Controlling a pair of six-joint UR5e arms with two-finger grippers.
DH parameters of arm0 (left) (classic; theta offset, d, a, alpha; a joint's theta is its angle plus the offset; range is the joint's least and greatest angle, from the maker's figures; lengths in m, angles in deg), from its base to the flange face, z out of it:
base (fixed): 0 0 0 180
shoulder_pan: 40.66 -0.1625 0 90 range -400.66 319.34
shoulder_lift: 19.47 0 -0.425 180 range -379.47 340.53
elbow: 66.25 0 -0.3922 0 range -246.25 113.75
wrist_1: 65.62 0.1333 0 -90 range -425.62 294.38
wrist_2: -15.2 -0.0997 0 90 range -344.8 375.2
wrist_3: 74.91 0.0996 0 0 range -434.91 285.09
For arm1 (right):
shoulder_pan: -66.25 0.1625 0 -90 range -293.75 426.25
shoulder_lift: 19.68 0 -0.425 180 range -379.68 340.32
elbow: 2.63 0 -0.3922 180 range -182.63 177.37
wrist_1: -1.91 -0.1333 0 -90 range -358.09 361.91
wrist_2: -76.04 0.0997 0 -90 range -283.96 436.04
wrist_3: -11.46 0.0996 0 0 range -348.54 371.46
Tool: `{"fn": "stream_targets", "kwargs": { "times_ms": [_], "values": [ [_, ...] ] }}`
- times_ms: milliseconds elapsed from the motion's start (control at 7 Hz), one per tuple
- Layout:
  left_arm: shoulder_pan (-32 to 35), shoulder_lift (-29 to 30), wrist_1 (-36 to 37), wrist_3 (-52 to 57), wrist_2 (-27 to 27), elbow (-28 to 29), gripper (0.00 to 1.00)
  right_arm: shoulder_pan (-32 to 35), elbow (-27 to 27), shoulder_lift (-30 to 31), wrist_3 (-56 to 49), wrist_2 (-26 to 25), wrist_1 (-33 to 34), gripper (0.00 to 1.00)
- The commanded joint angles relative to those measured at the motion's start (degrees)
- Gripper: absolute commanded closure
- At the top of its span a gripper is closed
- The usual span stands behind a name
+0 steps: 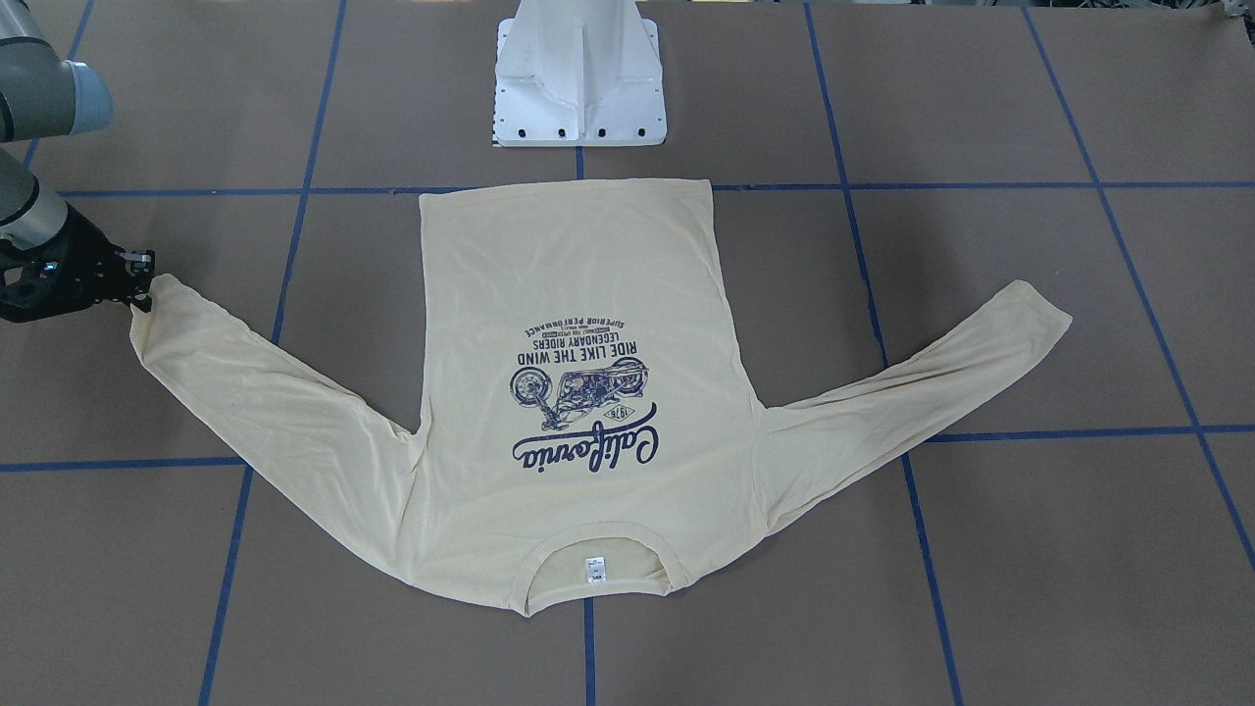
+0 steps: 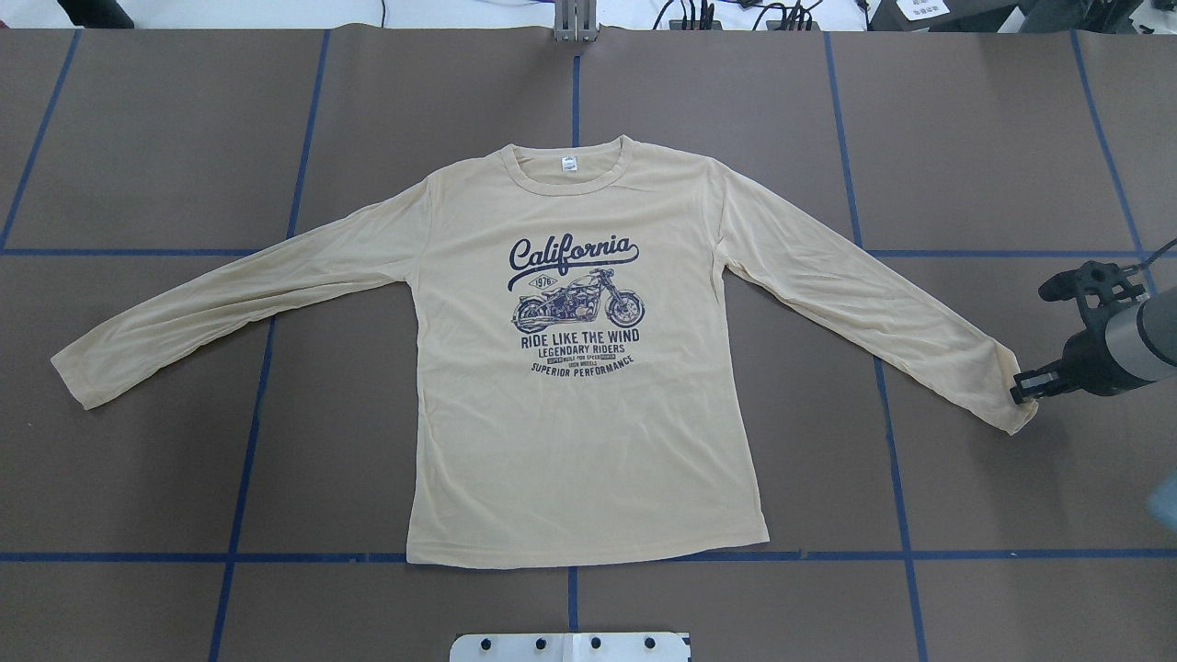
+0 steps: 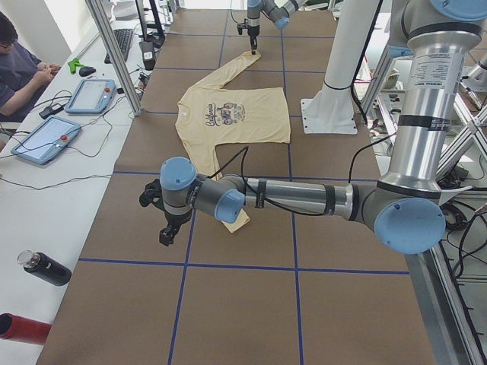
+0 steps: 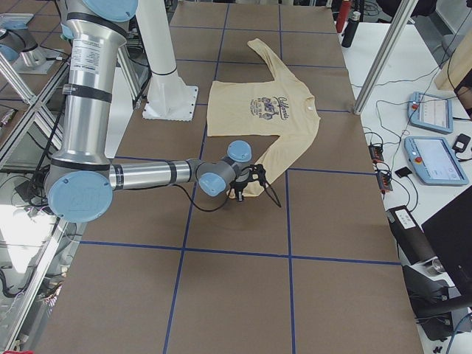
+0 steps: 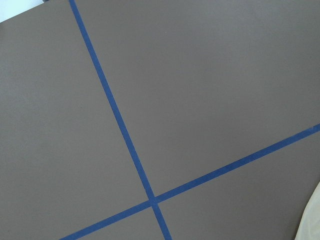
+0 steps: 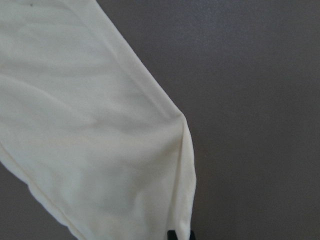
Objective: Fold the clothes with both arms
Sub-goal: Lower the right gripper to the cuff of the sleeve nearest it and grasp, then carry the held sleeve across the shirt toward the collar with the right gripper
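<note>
A thin cream-yellow shirt (image 2: 588, 460) lies flat, print up and sleeves spread, on the brown-papered table (image 2: 965, 119) gridded with blue tape (image 5: 114, 117). The right gripper (image 2: 1022, 390) is clamped on one cuff (image 6: 182, 165) (the fabric ridges there). The left gripper (image 3: 165, 233) hangs near the other; it is empty, but whether it is open or shut cannot be told.

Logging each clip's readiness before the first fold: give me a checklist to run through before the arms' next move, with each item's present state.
1. The shirt lies flat, print up, sleeves spread: ok.
2. The right gripper pinches the right cuff; in the wrist view the cloth puckers into its fingertips: ok.
3. The left gripper is on the left cuff: not ok; it hangs apart from it, over the table.
4. Left gripper open or shut: cannot tell.
</note>
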Motion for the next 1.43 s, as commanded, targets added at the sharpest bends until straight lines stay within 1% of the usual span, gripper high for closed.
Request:
{"fn": "stream_targets", "kwargs": {
  "times_ms": [0, 143, 286, 571, 714, 857, 1000, 1286],
  "values": [
    [0.00, 0.03, -0.06, -0.07, 0.00, 0.09, 0.00, 0.78, 2.43, -1.57, 0.40, -0.02, -0.34, 1.00],
    [0.00, 0.03, -0.06, -0.07, 0.00, 0.01, 0.00, 1.65, 3.06, -4.37, 2.41, 0.07, -0.25, 1.00],
    [0.00, 0.03, -0.06, -0.07, 0.00, 0.09, 0.00, 1.66, 3.15, -8.66, 9.48, 0.33, -0.42, 1.00],
    [0.00, 0.38, -0.06, -0.07, 0.00, 0.53, 0.00, 2.45, 2.80, -17.63, 12.79, 1.47, 0.01, 1.00],
    [0.00, 0.39, -0.14, -0.07, 0.00, 0.53, 0.00, 2.89, 2.63, -22.81, 18.28, 1.91, -0.07, 1.00],
    [0.09, 0.39, -0.15, -0.07, 0.00, 0.53, 0.00, 2.81, 1.15, -29.82, 25.30, 2.17, -0.07, 1.00],
    [0.00, 0.39, -0.15, -0.07, -0.09, 0.53, 0.00, 2.63, -1.92, -35.89, 28.15, 2.18, -0.07, 1.00],
    [0.09, 0.04, -0.06, -0.16, -0.09, 0.54, 0.00, 2.19, -9.20, -48.10, 29.93, 2.26, -0.07, 1.00]
  ]
}}
